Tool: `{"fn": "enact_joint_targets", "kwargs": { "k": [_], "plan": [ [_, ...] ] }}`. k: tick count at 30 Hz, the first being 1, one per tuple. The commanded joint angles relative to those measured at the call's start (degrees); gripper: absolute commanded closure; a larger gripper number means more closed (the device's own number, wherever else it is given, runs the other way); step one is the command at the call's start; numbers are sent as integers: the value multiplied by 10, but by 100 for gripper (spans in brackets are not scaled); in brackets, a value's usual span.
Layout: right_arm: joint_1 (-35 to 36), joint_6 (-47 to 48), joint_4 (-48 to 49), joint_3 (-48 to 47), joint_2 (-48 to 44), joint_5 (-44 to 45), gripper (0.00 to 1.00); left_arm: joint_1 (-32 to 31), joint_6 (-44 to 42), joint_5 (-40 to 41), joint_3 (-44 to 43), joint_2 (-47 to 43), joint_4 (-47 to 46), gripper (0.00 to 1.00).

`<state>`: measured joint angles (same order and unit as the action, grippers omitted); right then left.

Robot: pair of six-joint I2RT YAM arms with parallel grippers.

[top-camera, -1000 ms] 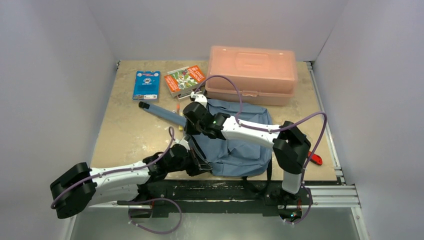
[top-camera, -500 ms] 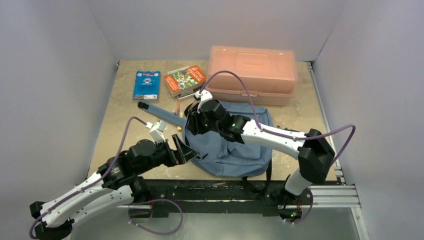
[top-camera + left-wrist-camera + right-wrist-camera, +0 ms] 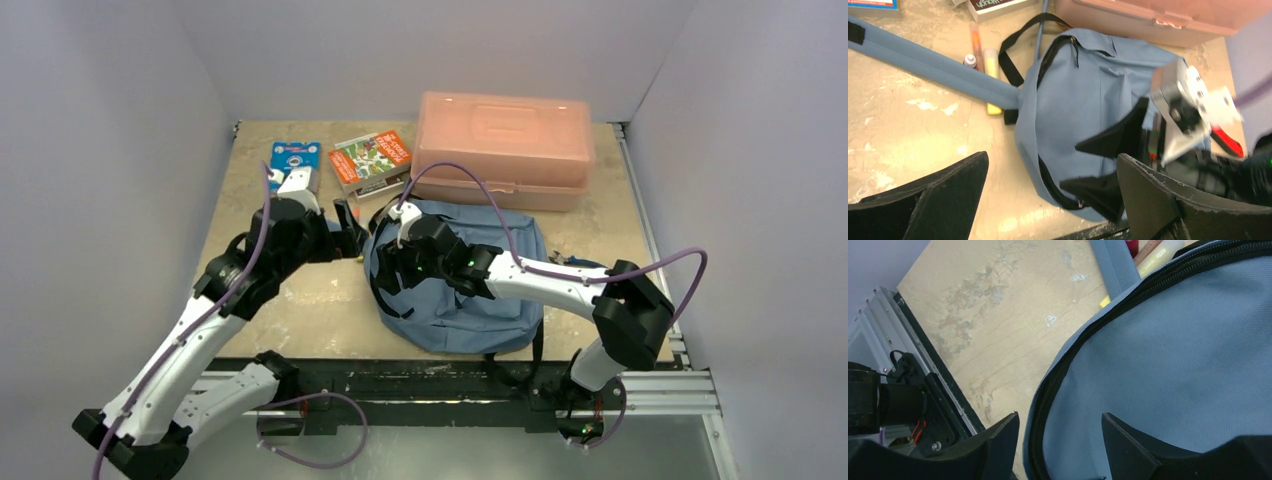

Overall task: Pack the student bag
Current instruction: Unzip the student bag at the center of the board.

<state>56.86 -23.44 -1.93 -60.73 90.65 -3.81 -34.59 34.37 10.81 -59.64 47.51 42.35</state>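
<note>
The student bag [image 3: 470,290] lies flat in the middle of the table, blue-grey, its dark zipper [image 3: 1048,405] running along the left edge. One wide blue shoulder strap [image 3: 933,65] stretches out to the left. My right gripper [image 3: 1059,416] hovers open over that left edge, fingers on either side of the zipper line and clamping nothing; the top view shows this gripper [image 3: 388,280] low over the bag. My left gripper [image 3: 350,228] is raised left of the bag near the strap, wide open and empty, and looks down at the bag [image 3: 1083,95] from its own wrist view [image 3: 1052,157].
A salmon-pink plastic box [image 3: 505,135] stands at the back right. A blue booklet [image 3: 293,160] and an orange-green book [image 3: 372,158] lie at the back. A yellow highlighter [image 3: 992,65] and an orange marker [image 3: 977,42] rest by the strap. A red object [image 3: 1225,140] lies right of the bag.
My left gripper let go at the bag's near-left corner, opened wide and swung up toward the back left. My right gripper opened and released the bag's edge, which has dropped flat.
</note>
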Motion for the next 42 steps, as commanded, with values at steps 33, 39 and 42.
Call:
{"fn": "enact_joint_targets", "kwargs": {
  "k": [33, 39, 42],
  "plan": [
    [-1, -67, 267, 184, -26, -46, 58, 120, 100, -306, 246, 133, -304, 100],
    [-1, -90, 295, 195, 4, -36, 58, 120, 115, -338, 260, 147, -344, 100],
    [-1, -93, 293, 186, 18, -44, 77, 120, 117, -337, 265, 149, -346, 100]
  ]
}}
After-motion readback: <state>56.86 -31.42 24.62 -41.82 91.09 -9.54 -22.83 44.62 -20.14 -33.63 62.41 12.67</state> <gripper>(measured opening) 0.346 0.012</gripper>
